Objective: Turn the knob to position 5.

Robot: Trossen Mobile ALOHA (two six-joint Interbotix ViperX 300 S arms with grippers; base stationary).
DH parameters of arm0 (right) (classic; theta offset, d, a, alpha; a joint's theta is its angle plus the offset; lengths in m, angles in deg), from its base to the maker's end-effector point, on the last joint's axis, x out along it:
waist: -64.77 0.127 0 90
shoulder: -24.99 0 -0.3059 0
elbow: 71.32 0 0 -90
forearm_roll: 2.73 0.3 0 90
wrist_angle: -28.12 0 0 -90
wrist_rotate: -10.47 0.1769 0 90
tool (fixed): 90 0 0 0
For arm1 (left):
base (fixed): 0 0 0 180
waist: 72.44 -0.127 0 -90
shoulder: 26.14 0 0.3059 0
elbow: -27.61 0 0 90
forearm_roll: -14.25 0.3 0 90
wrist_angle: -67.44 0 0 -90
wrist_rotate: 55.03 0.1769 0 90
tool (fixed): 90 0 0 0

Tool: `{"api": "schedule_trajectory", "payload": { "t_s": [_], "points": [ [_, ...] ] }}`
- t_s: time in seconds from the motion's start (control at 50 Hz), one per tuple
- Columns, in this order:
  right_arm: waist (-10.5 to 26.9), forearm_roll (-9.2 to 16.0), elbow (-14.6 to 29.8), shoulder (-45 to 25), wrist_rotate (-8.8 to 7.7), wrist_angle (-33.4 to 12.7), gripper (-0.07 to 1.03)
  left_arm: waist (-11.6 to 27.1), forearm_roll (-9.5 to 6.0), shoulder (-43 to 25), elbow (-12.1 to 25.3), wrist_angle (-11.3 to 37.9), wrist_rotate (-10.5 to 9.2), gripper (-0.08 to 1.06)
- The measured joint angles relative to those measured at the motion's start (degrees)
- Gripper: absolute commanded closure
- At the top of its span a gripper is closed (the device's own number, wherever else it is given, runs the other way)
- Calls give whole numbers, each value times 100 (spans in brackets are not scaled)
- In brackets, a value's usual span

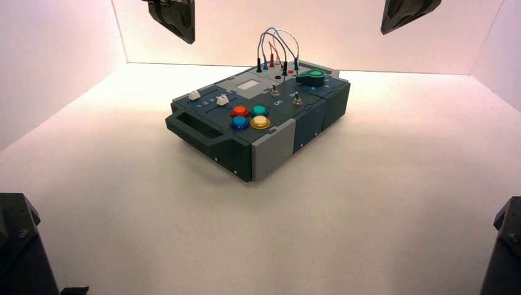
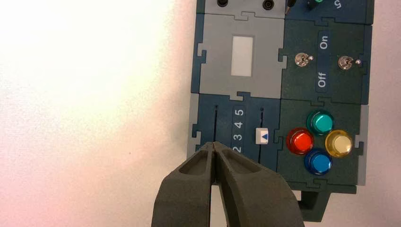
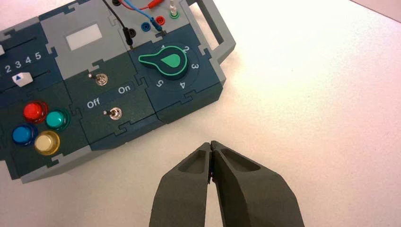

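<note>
The knob [image 3: 168,63] is a glossy green teardrop on the dark blue box [image 3: 187,101], ringed by numerals 1 to 5. Its pointed end aims at the unnumbered stretch between 1 and 5. In the high view the knob [image 1: 310,77] sits at the box's far right corner. My right gripper [image 3: 210,143] is shut and holds nothing; it hovers over bare table beside the box, well apart from the knob. My left gripper [image 2: 214,144] is shut and empty, hovering over the slider end of the box near numeral 2. Both arms hang high at the back, left arm [image 1: 175,17] and right arm [image 1: 408,12].
Red, teal, blue and yellow push buttons [image 2: 320,141] cluster near two metal toggle switches [image 2: 301,59] lettered On and Off. A white slider cap [image 2: 261,135] sits beside numeral 3. Looping wires [image 1: 276,46] rise from sockets behind the knob. White walls enclose the table.
</note>
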Motion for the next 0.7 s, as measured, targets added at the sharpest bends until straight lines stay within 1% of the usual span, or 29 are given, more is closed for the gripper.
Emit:
{"api": "schedule_trajectory", "payload": {
  "t_s": [0.44, 0.7],
  "points": [
    [-9, 0, 0, 0, 0, 53, 98, 0, 0, 26, 0, 0, 0, 101],
    [-9, 26, 9, -18, 0, 9, 98, 0, 9, 105, -9, -9, 0, 101]
  ]
}}
